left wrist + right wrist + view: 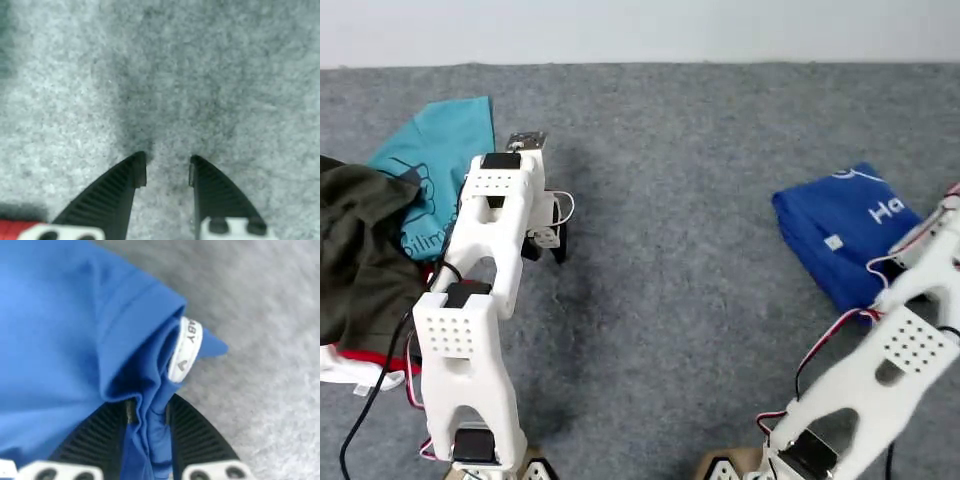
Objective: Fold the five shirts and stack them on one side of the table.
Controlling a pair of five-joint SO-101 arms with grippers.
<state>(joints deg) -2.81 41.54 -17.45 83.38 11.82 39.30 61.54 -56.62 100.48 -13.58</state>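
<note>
Pinching an edge of the folded royal-blue cotton shirt [840, 235] on the right arm's side of the grey felt counter [670, 250], right gripper [149, 410] holds what looks like the only one done, left gripper [167, 165] hangs part-open and empty, and the crumpled heap of teal, olive, red and white shirts [380, 240] remains to fold.

Carpet gap [670, 250] between heap [365, 250] and blue shirt [840, 235]

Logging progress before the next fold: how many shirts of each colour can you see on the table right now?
Blue shirt: 1
Teal shirt: 1
Dark olive shirt: 1
Red shirt: 1
White shirt: 1
Total: 5, red and white mostly buried under the olive one.
</note>
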